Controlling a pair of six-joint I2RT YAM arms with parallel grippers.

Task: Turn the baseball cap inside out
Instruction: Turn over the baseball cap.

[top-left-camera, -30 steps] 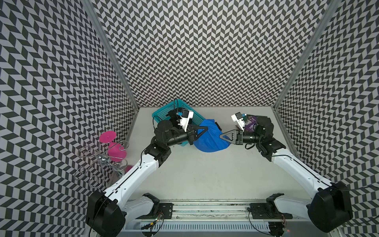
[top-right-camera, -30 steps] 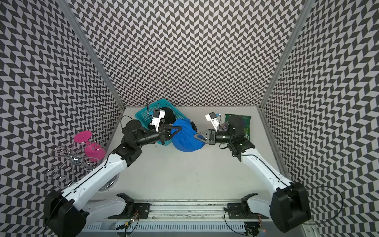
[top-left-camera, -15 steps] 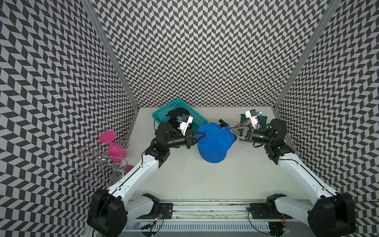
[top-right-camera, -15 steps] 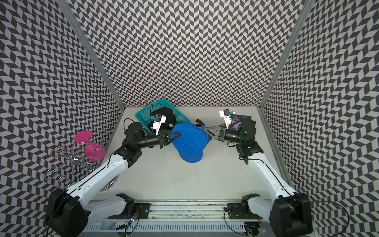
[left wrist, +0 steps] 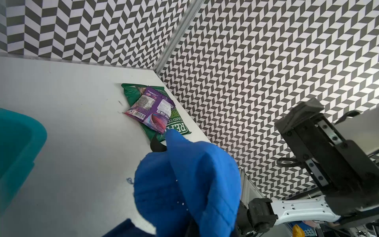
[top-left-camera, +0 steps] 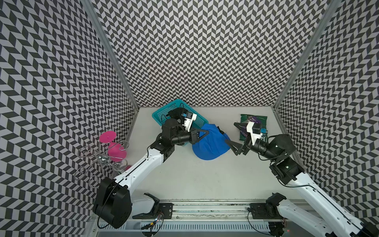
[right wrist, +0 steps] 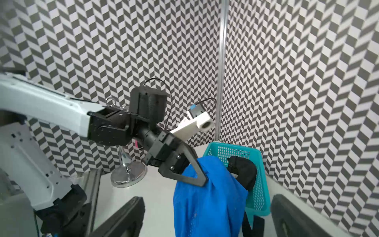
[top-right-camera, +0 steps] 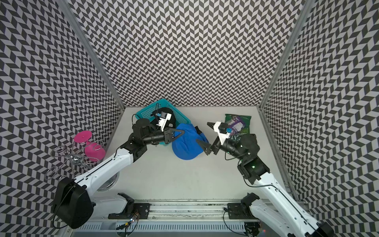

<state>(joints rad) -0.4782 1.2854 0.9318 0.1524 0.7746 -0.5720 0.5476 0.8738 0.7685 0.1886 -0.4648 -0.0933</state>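
Beside the basket (top-left-camera: 159, 115) at the tabletop's (top-left-camera: 205, 180) back left, the left gripper (top-left-camera: 205, 134) pinches the blue cap (top-left-camera: 211, 146), which hangs near the middle of the back edge. The right gripper (top-left-camera: 230, 132) gapes wide and empty just beside it. The crown looks light and limp, the brim probably stiffer; grip the crown's free rim.

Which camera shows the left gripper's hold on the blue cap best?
The right wrist view: the left gripper pinches the blue cap side-on. Both top views show it small from above; the left wrist view shows only cap fabric.
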